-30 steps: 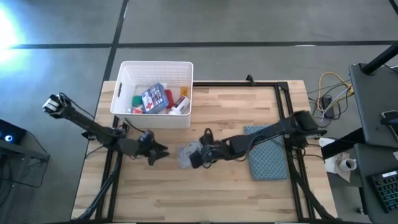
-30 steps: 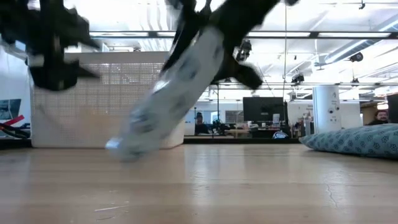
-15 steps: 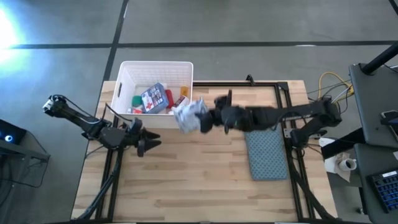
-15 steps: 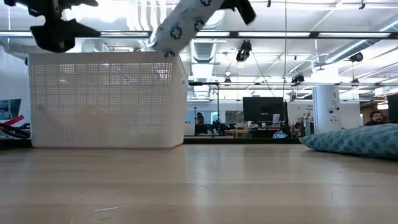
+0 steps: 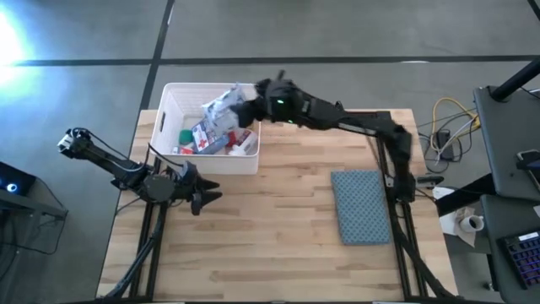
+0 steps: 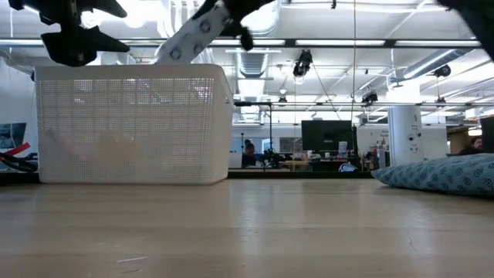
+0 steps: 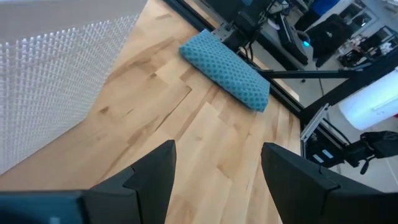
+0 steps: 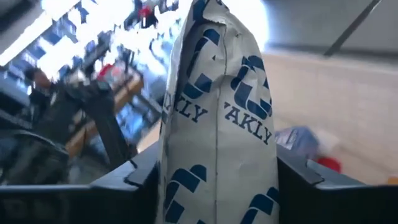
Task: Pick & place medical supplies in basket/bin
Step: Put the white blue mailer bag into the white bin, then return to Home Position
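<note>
The white slotted bin stands at the table's far left and holds several supplies, among them a blue-white first-aid pouch, a green piece and a red tube. My right gripper is opening around a white pack with blue print above the bin's open top. The pack also shows in the right wrist view and the low view. My left gripper is open and empty above the table, near-side of the bin. My right gripper has the white pack between its two fingers, one on each flat side, with the pack's free end reaching out past the fingertips. The fingers come from the table's right, slanting down. The pack is lifted clear, above the bin's rim.
A blue-grey dotted cloth pad lies flat on the table's right half. A dark frame rail runs along the table's right and far sides. Bare wood lies between the pad and my left gripper.
My right gripper has lifted the white pack off the table's middle and carried it up and toward the far left, until it is over the bin. The pack has come clear of the table. My left gripper has risen a little.
</note>
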`<state>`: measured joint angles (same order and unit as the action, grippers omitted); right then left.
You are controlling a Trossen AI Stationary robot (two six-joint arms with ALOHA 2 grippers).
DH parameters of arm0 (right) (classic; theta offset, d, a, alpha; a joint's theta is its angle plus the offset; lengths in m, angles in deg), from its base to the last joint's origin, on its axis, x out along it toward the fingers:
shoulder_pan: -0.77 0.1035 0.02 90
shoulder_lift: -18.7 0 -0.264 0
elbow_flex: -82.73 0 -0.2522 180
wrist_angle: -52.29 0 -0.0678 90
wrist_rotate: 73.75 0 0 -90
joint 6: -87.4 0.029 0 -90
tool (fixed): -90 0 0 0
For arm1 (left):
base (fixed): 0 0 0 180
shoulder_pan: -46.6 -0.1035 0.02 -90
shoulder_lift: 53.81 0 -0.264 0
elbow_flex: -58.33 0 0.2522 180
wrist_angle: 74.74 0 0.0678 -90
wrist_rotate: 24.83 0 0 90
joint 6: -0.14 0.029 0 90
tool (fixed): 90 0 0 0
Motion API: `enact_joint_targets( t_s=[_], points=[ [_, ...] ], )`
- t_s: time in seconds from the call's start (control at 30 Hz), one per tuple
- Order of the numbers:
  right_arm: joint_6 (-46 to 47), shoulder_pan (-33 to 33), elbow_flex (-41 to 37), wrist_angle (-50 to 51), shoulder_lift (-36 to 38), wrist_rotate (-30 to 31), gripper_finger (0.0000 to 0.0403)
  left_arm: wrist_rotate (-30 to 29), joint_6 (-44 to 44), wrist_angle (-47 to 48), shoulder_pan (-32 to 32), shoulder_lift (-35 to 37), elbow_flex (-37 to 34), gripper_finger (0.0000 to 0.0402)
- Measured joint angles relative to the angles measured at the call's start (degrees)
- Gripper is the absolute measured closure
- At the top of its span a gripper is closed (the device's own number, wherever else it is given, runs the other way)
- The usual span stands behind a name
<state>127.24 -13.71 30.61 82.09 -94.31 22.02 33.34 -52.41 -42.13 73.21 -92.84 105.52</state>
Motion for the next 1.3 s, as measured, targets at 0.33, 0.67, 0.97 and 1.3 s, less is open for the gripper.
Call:
enact_joint_targets(
  t_s=[0.33,0.67,0.97,1.3],
  points=[
    [-1.3,-1.0,19.6,18.3,-12.8,-6.1,0.0106,0.2,-0.7,-0.2,0.1,0.1,0.3,0.0185],
    [-13.1,4.8,19.7,32.8,-4.6,9.9,0.0062,0.2,-0.7,-0.2,0.1,1.7,0.3,0.0185],
    [-11.9,12.3,19.5,42.4,1.6,21.0,0.0062,-2.2,2.6,-0.8,0.0,1.9,3.2,0.0185],
    [-4.7,15.7,16.1,47.5,0.9,21.1,0.0058,-11.3,31.7,6.3,-0.8,-3.7,23.4,0.0185]
  ],
)
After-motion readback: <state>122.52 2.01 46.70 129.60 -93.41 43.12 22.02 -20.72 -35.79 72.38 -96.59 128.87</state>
